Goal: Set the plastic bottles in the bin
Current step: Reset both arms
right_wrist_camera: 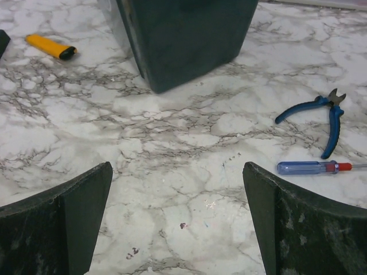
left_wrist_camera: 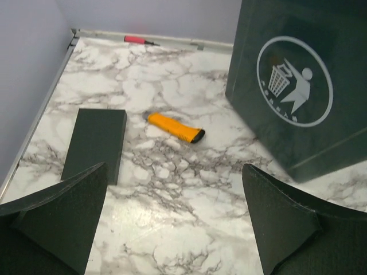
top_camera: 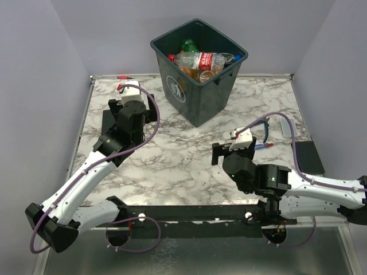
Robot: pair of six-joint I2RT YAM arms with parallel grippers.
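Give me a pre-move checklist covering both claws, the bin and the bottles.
1. Left claw open and empty: ok.
2. Right claw open and empty: ok.
3. Bin upright on the table: ok.
4. Bottles lying inside the bin: ok.
5. No bottle hidden behind the bin: cannot tell.
6. Utility knife and pliers on the table, outside the bin: ok.

Left pincer [left_wrist_camera: 175,167] is tipped downward, jaws spread wide, nothing between them. Right pincer [right_wrist_camera: 178,166] is the same, wide apart and empty. Behind each pincer its arm is raised above the table: left arm [top_camera: 86,177], right arm [top_camera: 321,183].
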